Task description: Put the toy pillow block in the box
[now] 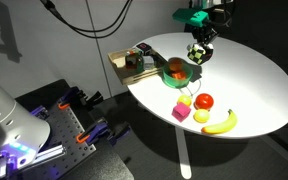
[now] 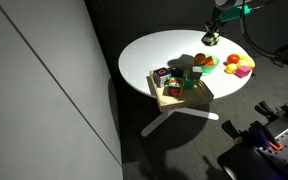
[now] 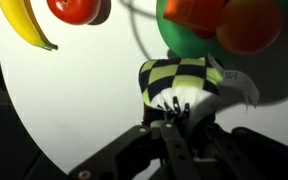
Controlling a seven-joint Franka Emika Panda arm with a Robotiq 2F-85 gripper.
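The toy pillow block (image 3: pixel 180 78) is a small soft block, checkered black, white and yellow-green. My gripper (image 3: pixel 174 106) is shut on its near edge. In both exterior views the gripper (image 1: pixel 199 42) (image 2: pixel 212 36) holds the block (image 1: pixel 198 53) (image 2: pixel 211 41) over the far part of the round white table, beside the green bowl. The box (image 1: pixel 127 64) (image 2: pixel 183 99) is a shallow tan wooden tray with toys in it. It sits at the table's edge, apart from the gripper, on the other side of the green bowl.
The green bowl (image 1: pixel 179 71) (image 3: pixel 189 30) holds orange fruits. A red round fruit (image 1: pixel 204 101) (image 3: pixel 76 8), a banana (image 1: pixel 220 122) (image 3: pixel 24 25), a pink cube (image 1: pixel 181 114) and a yellow piece (image 1: pixel 186 101) lie on the white table (image 1: pixel 254 80). Cables hang behind the table.
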